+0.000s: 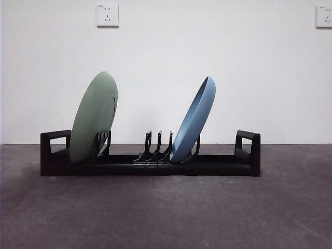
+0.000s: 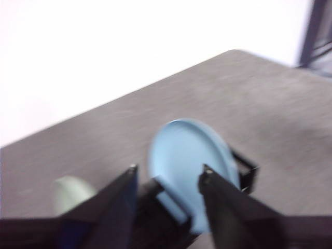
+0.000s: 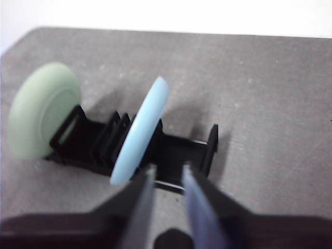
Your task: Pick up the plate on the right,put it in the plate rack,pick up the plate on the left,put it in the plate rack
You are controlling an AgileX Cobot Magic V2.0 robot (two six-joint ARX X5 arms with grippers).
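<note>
The black plate rack (image 1: 218,166) stands on the grey table with two plates in it. A green plate (image 1: 93,119) leans in the slots near its left end. A blue plate (image 1: 194,122) leans in slots right of the middle. No gripper shows in the front view. My left gripper (image 2: 168,169) moves fast, half open and empty, well back from the rack, with the green plate (image 2: 70,192) beyond one jaw. My right gripper (image 3: 167,167) is off the rack (image 3: 192,150), its jaws a narrow gap apart and empty, near the blue plate (image 3: 140,135) and away from the green plate (image 3: 41,116).
A white wall with two sockets (image 1: 107,15) rises behind the table. Several empty divider prongs (image 1: 155,145) stand between the two plates. The table's far edge (image 2: 155,85) runs well behind the rack.
</note>
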